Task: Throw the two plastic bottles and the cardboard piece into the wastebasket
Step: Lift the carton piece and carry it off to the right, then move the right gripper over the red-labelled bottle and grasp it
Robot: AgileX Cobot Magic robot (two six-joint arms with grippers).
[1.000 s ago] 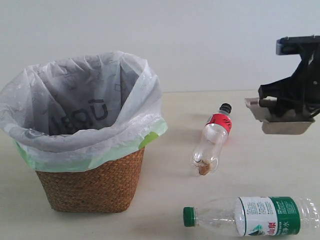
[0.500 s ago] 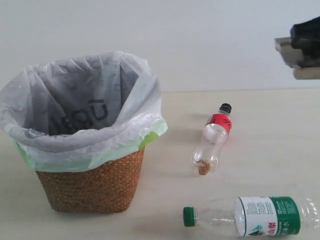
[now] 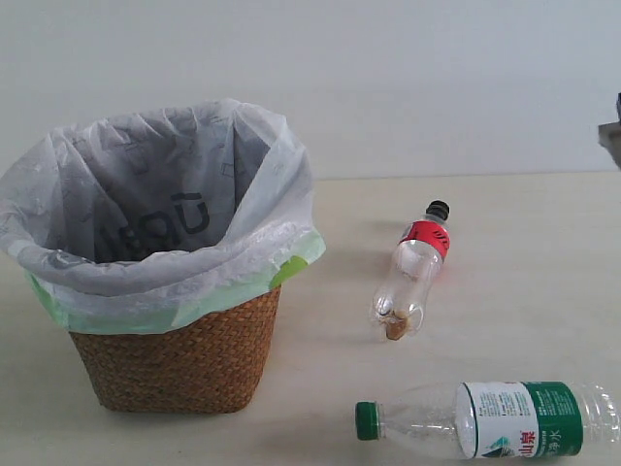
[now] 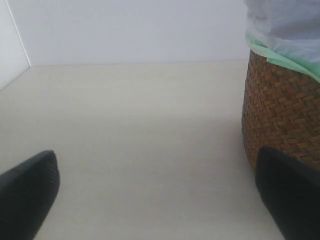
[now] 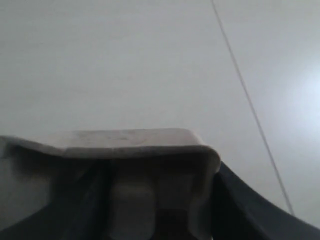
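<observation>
The wastebasket (image 3: 175, 359), brown wicker with a white and green bag, stands at the left of the table. The small bottle (image 3: 412, 277) with black cap and red label lies at the middle right. The longer bottle (image 3: 495, 419) with green cap lies at the front right. In the right wrist view the grey-brown cardboard piece (image 5: 130, 145) fills the space between the dark fingers, with my right gripper (image 5: 145, 210) shut on it. It is high up, and only a sliver shows at the exterior view's right edge. My left gripper (image 4: 160, 200) is open low over the table beside the wastebasket (image 4: 280, 115).
A pale wall runs behind the cream table (image 3: 505, 243). The left gripper's two fingers (image 4: 25, 195) stand wide apart with bare tabletop between them. The left arm does not show in the exterior view.
My right gripper has lifted the cardboard piece up and to the right, almost out of the exterior view. The bottles and wastebasket have not moved.
</observation>
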